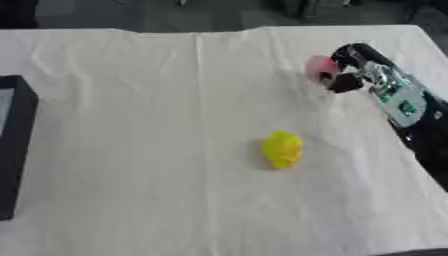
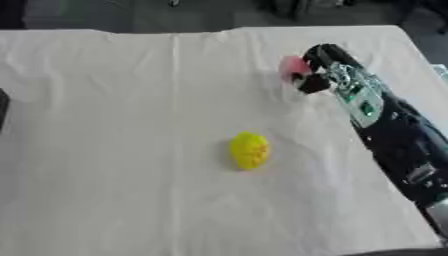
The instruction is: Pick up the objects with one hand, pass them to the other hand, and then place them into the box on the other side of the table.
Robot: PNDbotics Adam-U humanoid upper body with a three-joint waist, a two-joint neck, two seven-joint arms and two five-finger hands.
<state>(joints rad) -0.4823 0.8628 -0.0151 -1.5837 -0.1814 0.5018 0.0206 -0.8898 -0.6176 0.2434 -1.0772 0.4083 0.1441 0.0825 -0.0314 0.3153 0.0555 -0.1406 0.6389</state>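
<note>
A small pink object (image 1: 319,65) is held just above the far right of the white-covered table (image 1: 157,125). My right hand (image 2: 321,67) reaches in from the right, and its dark fingers curl round the pink object from the side. Part of the pink object is hidden behind the fingers. A yellow bumpy object (image 1: 283,149) lies alone near the middle of the table, well in front of the hand. My left hand shows in neither view.
A black box (image 1: 16,145) stands at the table's left edge, only partly in view. The cloth has soft creases. Dark floor and furniture lie beyond the table's far edge.
</note>
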